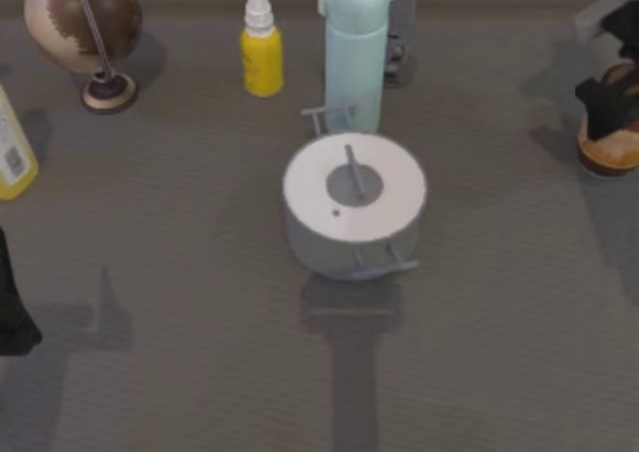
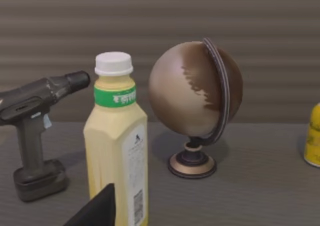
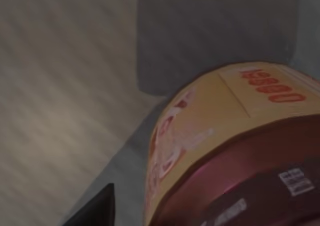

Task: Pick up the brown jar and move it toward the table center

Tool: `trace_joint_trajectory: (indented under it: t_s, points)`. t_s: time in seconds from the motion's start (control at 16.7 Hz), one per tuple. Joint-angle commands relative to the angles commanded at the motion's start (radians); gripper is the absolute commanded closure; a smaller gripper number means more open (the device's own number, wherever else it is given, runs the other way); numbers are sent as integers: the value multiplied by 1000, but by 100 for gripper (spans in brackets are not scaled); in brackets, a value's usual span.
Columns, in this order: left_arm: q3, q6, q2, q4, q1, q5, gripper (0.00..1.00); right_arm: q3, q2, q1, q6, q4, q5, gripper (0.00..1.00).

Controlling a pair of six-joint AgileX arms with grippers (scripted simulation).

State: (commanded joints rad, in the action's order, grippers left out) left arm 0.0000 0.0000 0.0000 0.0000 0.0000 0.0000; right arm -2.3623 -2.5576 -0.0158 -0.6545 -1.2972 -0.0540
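Grey-brown table (image 1: 180, 372): right claw (image 1: 605, 108) reaches down over brown jar (image 1: 611, 151), grip state indiscernible.

The brown jar (image 1: 611, 151) sits at the far right edge of the table (image 1: 180, 302), well apart from the table's middle. From above only part of it shows: a rounded amber-brown body with an orange-tan band, the rest covered by dark shapes over its top. In the right wrist view the jar (image 3: 235, 146) fills most of the frame, its orange-tan label carrying red print and pale figures beside a dark reddish part. The table is grey-brown with a fine ribbed weave.
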Motion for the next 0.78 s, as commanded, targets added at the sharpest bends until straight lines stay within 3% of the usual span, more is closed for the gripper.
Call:
trace_joint_trajectory:
  t_s: [0.3, 0.78]
  points:
    - [0, 0, 0, 0, 0, 0, 0, 30, 2, 1, 1, 30, 0, 0]
    - [0, 0, 0, 0, 0, 0, 0, 30, 2, 1, 1, 30, 0, 60]
